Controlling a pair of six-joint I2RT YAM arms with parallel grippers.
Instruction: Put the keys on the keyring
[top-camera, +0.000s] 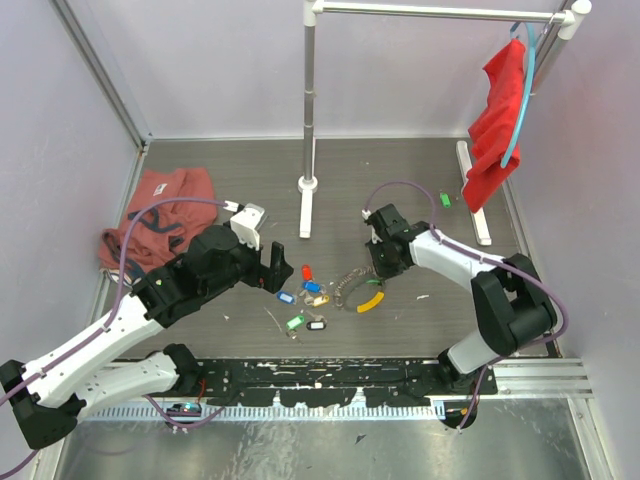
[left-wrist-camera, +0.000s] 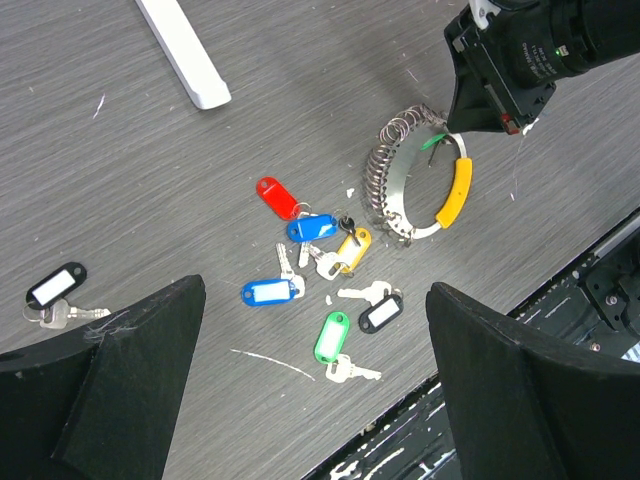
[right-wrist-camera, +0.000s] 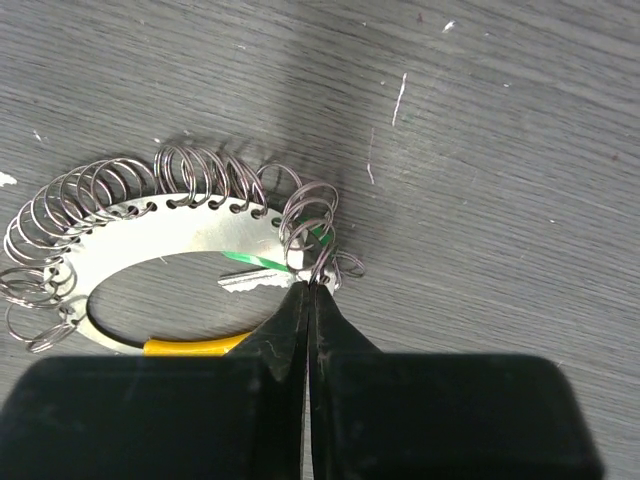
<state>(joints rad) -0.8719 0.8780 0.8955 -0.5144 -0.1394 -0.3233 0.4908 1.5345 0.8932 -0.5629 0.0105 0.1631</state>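
**Two grippers, one pinched shut**

Right gripper (right-wrist-camera: 308, 290) has its fingers squeezed together on a wire loop of the keyring (right-wrist-camera: 190, 225), which lies flat on the table (right-wrist-camera: 500, 120) just right of the loose keys (left-wrist-camera: 310, 228). Left gripper (left-wrist-camera: 315, 290) hangs above those, fingers spread wide, holding nothing.

The table (left-wrist-camera: 120, 180) is grey and wood-grained, flecked with white. The keys (left-wrist-camera: 310, 228) are silvery, with 1 red tag, 3 green, 1 gold, 2 blue and 2 black with white inserts. The keyring (left-wrist-camera: 381, 172) is silvery with a yellow-orange section. By the table's left edge lies a rust-red cloth (top-camera: 160, 205).
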